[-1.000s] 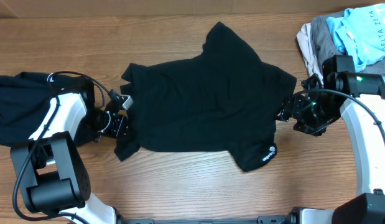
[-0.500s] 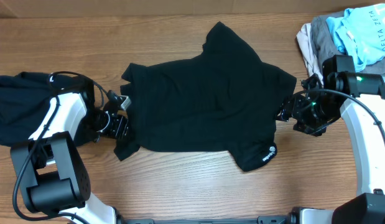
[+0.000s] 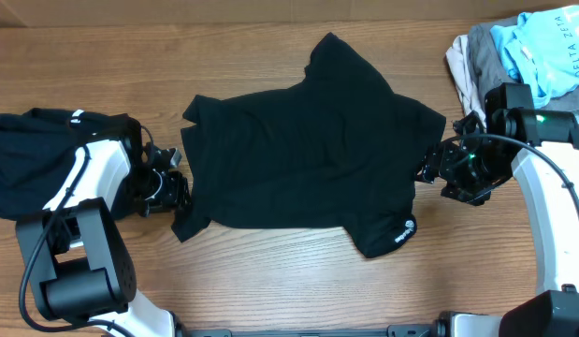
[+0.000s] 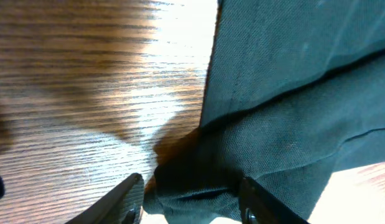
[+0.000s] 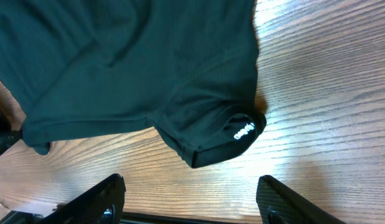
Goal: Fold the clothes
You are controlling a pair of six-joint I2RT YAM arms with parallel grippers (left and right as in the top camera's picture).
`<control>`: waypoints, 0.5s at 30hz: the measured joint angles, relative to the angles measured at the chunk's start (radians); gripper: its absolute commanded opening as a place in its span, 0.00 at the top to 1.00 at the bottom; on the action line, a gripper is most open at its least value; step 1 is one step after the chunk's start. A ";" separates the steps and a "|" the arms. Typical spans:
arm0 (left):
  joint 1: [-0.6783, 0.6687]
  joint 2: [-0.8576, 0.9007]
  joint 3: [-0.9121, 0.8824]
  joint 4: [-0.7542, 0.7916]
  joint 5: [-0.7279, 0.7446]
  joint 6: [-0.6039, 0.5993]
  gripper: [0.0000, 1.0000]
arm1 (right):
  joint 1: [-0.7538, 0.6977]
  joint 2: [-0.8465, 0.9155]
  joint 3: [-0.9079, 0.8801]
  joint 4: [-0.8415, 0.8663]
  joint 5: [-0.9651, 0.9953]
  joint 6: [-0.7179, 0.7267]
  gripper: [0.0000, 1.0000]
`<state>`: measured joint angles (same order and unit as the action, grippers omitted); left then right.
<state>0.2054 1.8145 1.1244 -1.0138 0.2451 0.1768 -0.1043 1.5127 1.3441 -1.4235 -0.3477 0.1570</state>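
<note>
A black T-shirt (image 3: 308,159) lies spread on the wooden table, with a sleeve carrying a small white logo (image 3: 401,234) at its lower right. A second black garment (image 3: 27,168) lies bunched at the far left. My left gripper (image 3: 180,195) sits at the shirt's lower left corner. In the left wrist view its jaws (image 4: 191,202) are open with a bunched fold of the black shirt (image 4: 285,93) between them. My right gripper (image 3: 427,171) is at the shirt's right edge. In the right wrist view its jaws (image 5: 192,202) are wide open and empty, over bare wood just short of the logo sleeve (image 5: 245,130).
A pile of pale-blue (image 3: 551,42), grey (image 3: 485,51) and beige garments lies at the back right corner, just behind my right arm. The table's front edge runs close below both arms.
My left gripper has moved down and a little left along the shirt's left edge, and its wrist has turned. The shirt and my right arm have not moved.
</note>
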 measured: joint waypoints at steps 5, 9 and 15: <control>0.000 0.000 -0.033 0.039 0.008 -0.023 0.62 | 0.000 0.000 0.000 0.000 0.000 0.000 0.28; 0.000 0.000 -0.045 0.062 0.028 -0.026 0.70 | 0.000 0.000 0.000 -0.001 0.000 0.000 0.28; -0.008 0.000 -0.045 0.065 0.040 -0.043 0.96 | 0.000 0.000 0.000 -0.002 0.000 -0.001 0.28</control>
<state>0.1978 1.8145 1.0794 -0.9485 0.2848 0.1341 -0.1040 1.5127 1.3441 -1.4254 -0.3477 0.1562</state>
